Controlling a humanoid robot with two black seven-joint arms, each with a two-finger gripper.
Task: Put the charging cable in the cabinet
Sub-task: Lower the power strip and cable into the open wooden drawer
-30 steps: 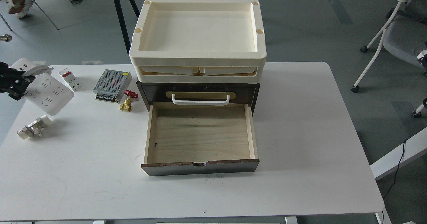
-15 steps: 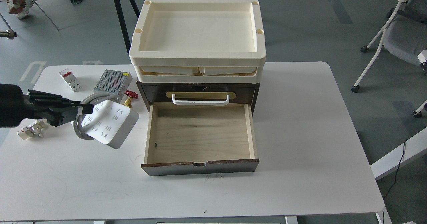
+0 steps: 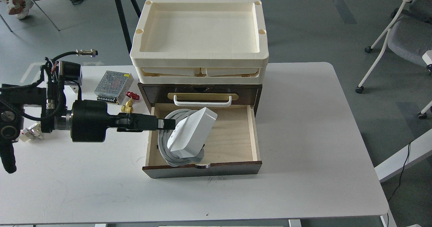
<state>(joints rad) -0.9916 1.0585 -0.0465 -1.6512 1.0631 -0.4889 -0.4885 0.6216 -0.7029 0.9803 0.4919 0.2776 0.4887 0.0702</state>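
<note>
1. My left fingers [image 3: 168,123] are clamped on the charging cable [image 3: 190,132]
2. It hangs tilted over the open lower drawer [image 3: 236,135] of the cabinet [image 3: 202,95]
3. That sits on the tabletop [image 3: 303,135]

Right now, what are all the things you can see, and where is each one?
charging cable: one, white, tilted over the open drawer, held
cabinet: one, dark brown, table middle, bottom drawer open
trays: stacked, cream, on the cabinet
power supply: one, silver mesh, left of cabinet
valve: one, brass with red handle, beside the power supply
plug part: one, white, left edge
table: one, white
chair: one, grey, right
left tool: one, black, gripping the cable
</note>
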